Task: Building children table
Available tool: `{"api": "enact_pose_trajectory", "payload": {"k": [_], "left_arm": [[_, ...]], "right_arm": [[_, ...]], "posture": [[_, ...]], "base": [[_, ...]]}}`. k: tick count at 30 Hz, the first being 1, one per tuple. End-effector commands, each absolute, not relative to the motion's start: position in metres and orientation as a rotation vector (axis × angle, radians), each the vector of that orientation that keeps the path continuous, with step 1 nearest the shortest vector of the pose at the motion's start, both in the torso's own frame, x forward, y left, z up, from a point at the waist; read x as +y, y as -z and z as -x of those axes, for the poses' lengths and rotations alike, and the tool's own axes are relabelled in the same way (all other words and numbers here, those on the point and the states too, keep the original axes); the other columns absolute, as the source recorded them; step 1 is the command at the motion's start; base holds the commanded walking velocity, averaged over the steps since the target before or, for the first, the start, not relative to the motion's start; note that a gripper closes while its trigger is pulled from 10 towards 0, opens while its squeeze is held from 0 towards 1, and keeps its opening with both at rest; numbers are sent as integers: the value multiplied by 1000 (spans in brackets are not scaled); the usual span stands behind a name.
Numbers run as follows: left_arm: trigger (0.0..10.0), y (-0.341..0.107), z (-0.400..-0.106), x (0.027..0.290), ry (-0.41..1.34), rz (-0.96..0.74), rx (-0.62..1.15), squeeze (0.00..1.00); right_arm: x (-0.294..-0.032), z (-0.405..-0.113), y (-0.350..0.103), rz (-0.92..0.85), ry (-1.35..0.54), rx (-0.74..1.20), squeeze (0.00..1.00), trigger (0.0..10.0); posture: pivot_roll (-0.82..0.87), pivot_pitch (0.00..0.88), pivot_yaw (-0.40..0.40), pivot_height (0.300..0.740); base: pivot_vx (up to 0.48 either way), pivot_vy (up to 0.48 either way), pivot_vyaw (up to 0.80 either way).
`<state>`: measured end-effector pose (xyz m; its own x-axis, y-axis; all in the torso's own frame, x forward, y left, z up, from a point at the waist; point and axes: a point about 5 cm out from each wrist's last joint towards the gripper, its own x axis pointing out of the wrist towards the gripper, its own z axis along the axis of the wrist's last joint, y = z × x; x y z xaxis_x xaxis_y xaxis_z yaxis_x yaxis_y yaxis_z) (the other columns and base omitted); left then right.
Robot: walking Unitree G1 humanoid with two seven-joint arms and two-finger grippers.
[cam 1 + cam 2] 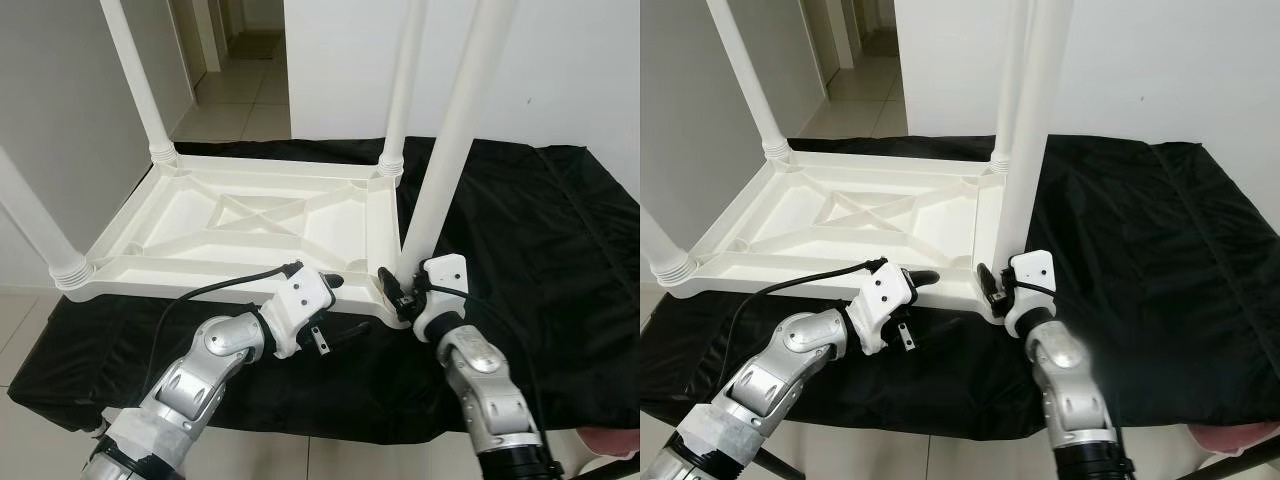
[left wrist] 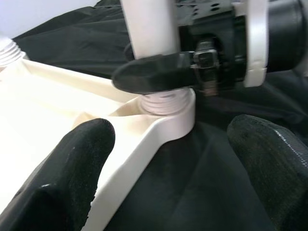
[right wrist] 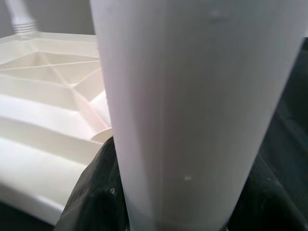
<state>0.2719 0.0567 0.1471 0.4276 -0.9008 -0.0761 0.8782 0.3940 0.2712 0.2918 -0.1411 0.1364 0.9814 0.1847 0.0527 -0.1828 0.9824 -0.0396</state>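
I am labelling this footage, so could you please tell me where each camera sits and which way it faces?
Left eye view: on the head, looking down at the upturned white tabletop on black cloth; both arms show.
Right eye view: the same scene.
Left wrist view: along the open left hand toward the near-right table leg.
Right wrist view: against that leg, between the right hand fingers.
Shared: that leg and the tabletop.

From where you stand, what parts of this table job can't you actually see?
- Tops of the legs: cut off by the upper edge in the eye views.
- Near-right leg: its screw joint sits behind the right gripper clamped round it.
- Tabletop face: upside down on the black cloth, hidden.
- Left gripper: open; whether it touches the rim is unclear.
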Motion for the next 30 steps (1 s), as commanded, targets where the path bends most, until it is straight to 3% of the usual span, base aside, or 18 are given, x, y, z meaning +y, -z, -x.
{"api": "enact_pose_trajectory", "payload": {"k": [1,9,15,16,17,18,30], "left_arm": [[10000,-141,-261,55,1229,-290,-62,0],[10000,-141,-257,53,1227,-256,-56,0],[10000,-144,-252,49,1227,-221,-57,0],[10000,-142,-251,52,1222,-226,-50,0],[10000,-142,-251,52,1222,-226,-50,0],[10000,-141,-251,54,1217,-232,-44,0],[10000,-143,-249,53,1200,-208,-47,0]], "right_arm": [[-143,-290,-128,-1,-40,-13,0,10000],[-127,-281,-122,-108,110,-15,0,10000],[-121,-282,-126,-152,122,-33,0,10000],[-121,-281,-127,-153,99,-50,75,10000],[-121,-281,-127,-153,99,-50,75,10000],[-120,-280,-127,-153,85,-59,1000,10000],[-136,-276,-130,-129,13,-101,1000,10000]], "posture": [[-146,45,72,740],[-122,52,68,740],[-105,64,58,740],[-103,64,59,740],[-103,64,59,740],[-103,64,59,740],[-89,60,25,740]], "base": [[0,0,0],[0,0,0],[0,0,0],[0,0,0],[0,0,0],[0,0,0],[0,0,0]]}}
